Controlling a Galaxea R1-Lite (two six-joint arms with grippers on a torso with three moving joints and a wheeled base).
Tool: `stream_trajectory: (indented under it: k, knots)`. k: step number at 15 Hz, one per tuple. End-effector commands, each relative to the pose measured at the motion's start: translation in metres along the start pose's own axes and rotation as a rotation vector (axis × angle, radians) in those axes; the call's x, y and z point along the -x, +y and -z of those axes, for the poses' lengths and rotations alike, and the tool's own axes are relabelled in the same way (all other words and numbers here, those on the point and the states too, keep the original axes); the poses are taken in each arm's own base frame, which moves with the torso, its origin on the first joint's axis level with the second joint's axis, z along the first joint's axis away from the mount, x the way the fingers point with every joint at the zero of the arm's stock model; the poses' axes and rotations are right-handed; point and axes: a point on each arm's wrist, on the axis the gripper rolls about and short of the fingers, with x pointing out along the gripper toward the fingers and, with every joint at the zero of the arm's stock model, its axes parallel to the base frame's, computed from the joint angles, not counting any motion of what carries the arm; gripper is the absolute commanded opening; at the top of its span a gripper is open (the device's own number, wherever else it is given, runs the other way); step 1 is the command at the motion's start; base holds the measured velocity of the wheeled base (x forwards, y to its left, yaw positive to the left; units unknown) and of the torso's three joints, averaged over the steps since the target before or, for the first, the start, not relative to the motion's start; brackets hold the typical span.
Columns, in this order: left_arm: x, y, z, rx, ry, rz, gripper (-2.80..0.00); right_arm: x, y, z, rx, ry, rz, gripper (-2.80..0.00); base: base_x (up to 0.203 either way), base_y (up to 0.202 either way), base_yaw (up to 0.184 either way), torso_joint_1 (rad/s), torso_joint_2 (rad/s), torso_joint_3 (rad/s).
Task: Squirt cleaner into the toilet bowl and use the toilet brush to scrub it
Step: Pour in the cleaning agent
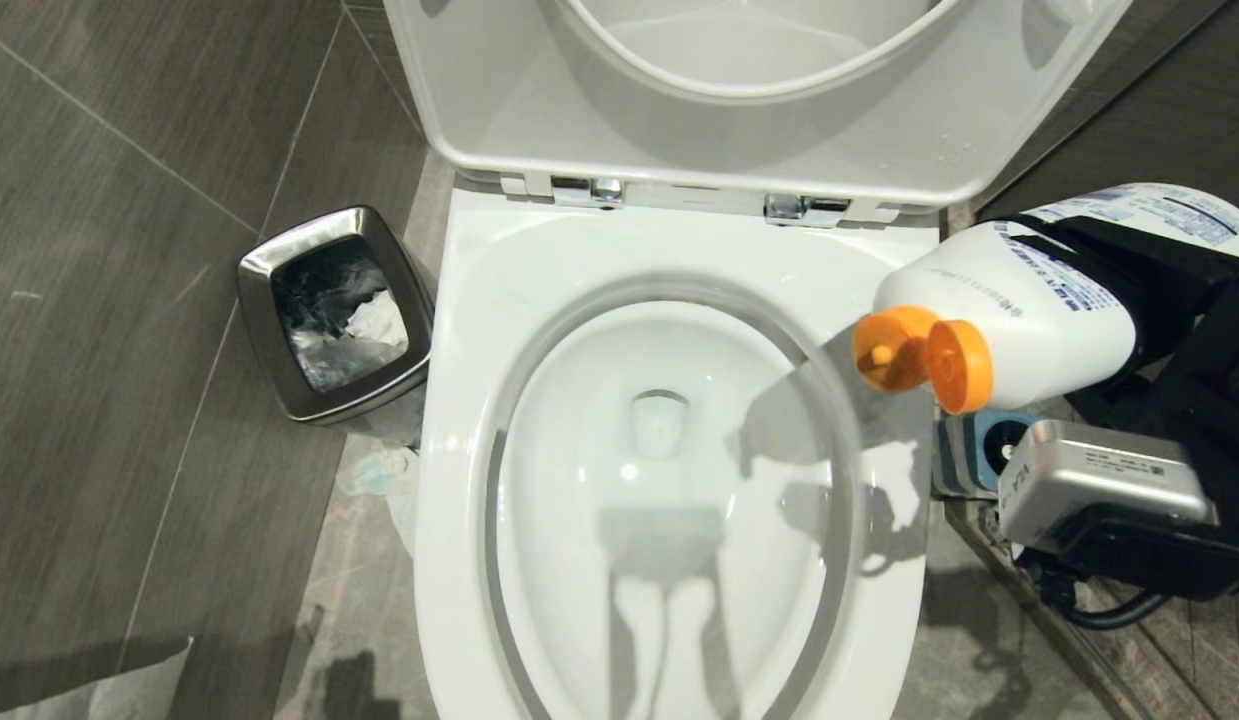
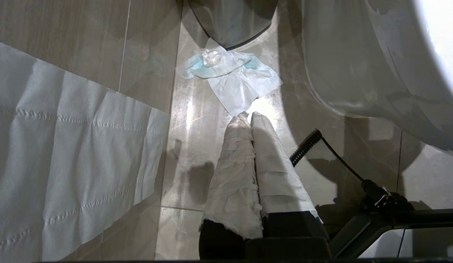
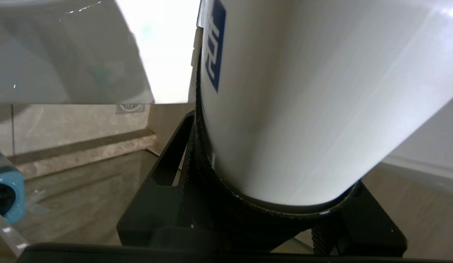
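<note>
On the left I see the steel waste bin (image 1: 331,312) on the floor beside the toilet bowl (image 1: 669,480), whose seat and lid are up. My left gripper (image 2: 248,116) hangs closed near the floor. On the right, my right gripper (image 1: 1129,280) grips the white cleaner bottle (image 1: 1019,310), its open orange cap (image 1: 924,358) tilted over the bowl's right rim.

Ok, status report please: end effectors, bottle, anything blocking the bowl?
Right end effector shut on bottle, orange cap flipped open, tilted over bowl rim. Left end effector shut, low by floor. Bowl water clear, nothing blocking.
</note>
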Motion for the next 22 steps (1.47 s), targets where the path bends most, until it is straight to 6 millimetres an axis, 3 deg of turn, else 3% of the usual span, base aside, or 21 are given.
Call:
stream_trajectory:
  k: [1, 7, 16, 22]
  knots:
    - [0.000, 0.000, 0.000, 0.000, 0.002, 0.000, -2.80, 0.001, 0.000, -0.008, 0.062, 0.001, -0.013, -2.80, 0.000, 0.000, 0.000, 0.000, 0.00, 0.000]
    - [0.000, 0.000, 0.000, -0.001, 0.001, 0.000, -2.80, -0.005, 0.004, -0.016, 0.175, 0.032, -0.050, -2.80, 0.000, 0.000, 0.000, 0.000, 0.00, 0.000]
    - [0.000, 0.000, 0.000, -0.001, 0.001, 0.000, -2.80, -0.008, -0.008, -0.014, 0.369, 0.089, -0.001, -2.80, 0.000, 0.000, 0.000, 0.000, 0.00, 0.000]
    - [0.000, 0.000, 0.000, 0.001, 0.003, 0.000, -2.80, -0.022, -0.012, -0.023, 0.468, 0.118, 0.038, -2.80, 0.000, 0.000, 0.000, 0.000, 0.00, 0.000]
